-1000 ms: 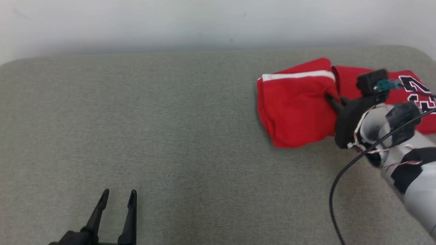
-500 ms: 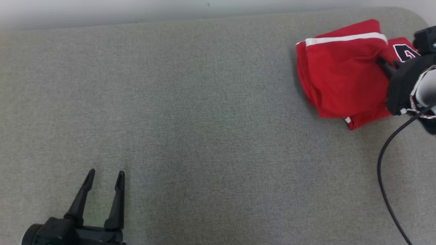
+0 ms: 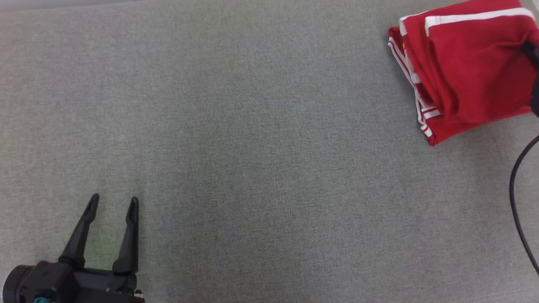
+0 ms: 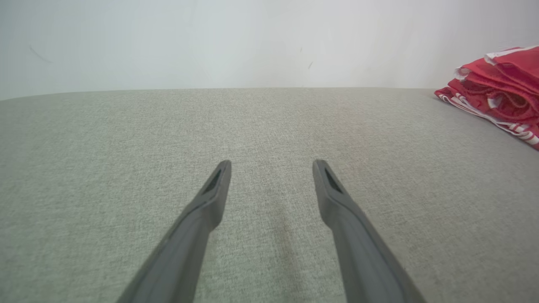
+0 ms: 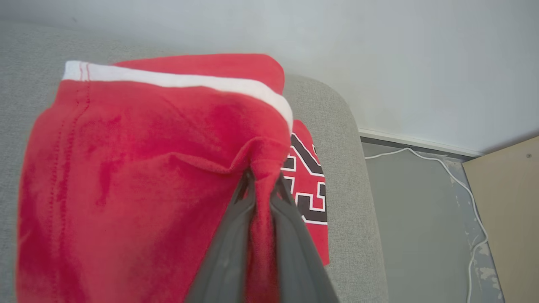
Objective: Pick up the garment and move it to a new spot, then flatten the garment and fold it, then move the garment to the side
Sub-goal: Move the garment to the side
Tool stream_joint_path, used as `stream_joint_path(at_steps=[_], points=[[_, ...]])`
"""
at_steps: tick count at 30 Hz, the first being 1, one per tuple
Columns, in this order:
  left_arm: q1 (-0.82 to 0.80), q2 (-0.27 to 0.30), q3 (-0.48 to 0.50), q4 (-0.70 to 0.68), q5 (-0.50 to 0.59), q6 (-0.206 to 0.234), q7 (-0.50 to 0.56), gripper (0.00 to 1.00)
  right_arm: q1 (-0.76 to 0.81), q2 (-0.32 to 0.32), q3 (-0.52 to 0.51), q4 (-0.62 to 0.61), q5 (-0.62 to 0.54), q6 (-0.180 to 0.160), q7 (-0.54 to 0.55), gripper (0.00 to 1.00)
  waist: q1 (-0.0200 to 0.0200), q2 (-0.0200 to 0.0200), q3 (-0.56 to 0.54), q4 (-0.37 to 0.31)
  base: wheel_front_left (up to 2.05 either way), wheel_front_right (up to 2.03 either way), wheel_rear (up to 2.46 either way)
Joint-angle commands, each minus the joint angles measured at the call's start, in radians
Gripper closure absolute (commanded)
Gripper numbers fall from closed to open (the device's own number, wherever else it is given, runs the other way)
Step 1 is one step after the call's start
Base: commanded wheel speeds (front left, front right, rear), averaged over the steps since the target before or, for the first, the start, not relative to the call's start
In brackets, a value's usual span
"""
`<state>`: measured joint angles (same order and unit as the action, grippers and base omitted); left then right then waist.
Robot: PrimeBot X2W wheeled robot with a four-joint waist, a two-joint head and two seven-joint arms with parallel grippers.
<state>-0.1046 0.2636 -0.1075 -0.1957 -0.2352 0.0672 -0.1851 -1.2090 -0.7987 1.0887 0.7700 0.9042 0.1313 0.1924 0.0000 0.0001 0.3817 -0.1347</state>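
The garment [image 3: 467,71] is red with white stripes and lies in a folded bundle at the far right of the grey padded surface [image 3: 261,126]. The right wrist view shows my right gripper [image 5: 263,176] shut on a pinched ridge of the garment [image 5: 139,168]. A black-and-white number print lies under the fold beyond the fingers. One dark finger [image 3: 531,49] reaches in from the head view's right edge. My left gripper [image 3: 113,200] hovers open at the lower left with nothing in it, far from the cloth. In the left wrist view, the left gripper [image 4: 272,165] points across bare fabric, with the garment [image 4: 501,90] far right.
A black cable [image 3: 516,198] loops down the head view's right edge. Past the surface's rounded right end, the right wrist view shows grey floor, a white cord [image 5: 459,176] and a wooden panel [image 5: 505,202]. A pale wall stands behind the surface.
The head camera has tilted down, so the whole picture has shifted. The right gripper stays shut on the garment, which is now bunched tighter with striped edges showing at its left. The left gripper stays open.
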Motion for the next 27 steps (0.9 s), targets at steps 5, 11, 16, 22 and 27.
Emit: stream_joint_path(at_steps=[5, 11, 16, 22, 27], points=[[-0.005, 0.017, 0.011, -0.018, 0.008, 0.006, 0.007, 0.0, -0.035, -0.018, -0.004, 0.032, -0.016, -0.001, -0.02, 1.0, 0.0, -0.0001, 0.027, -0.007, 0.0, 0.0, 0.0], [-0.013, 0.024, 0.008, -0.023, 0.008, 0.01, 0.01, 0.0, -0.039, 0.001, 0.004, 0.062, -0.019, -0.001, -0.025, 1.0, 0.0, -0.0001, 0.047, -0.006, 0.0, 0.0, 0.0], [-0.018, 0.024, 0.004, -0.017, 0.005, 0.012, 0.007, 0.0, -0.056, 0.008, 0.02, 0.101, -0.06, -0.001, -0.034, 0.0, 0.0, -0.0001, 0.047, -0.001, 0.0, 0.0, 0.0], [-0.005, 0.012, 0.0, 0.002, -0.008, 0.02, -0.008, 0.0, -0.098, 0.034, -0.002, 0.158, -0.113, -0.001, -0.105, 0.0, 0.0, -0.0001, 0.017, 0.008, 0.0, 0.0, 0.0], [0.009, -0.003, -0.002, 0.027, -0.019, 0.026, -0.024, 0.0, -0.065, 0.086, -0.076, 0.158, -0.063, -0.001, -0.224, 0.0, 0.0, -0.0001, -0.028, 0.017, 0.0, 0.0, 0.0]])
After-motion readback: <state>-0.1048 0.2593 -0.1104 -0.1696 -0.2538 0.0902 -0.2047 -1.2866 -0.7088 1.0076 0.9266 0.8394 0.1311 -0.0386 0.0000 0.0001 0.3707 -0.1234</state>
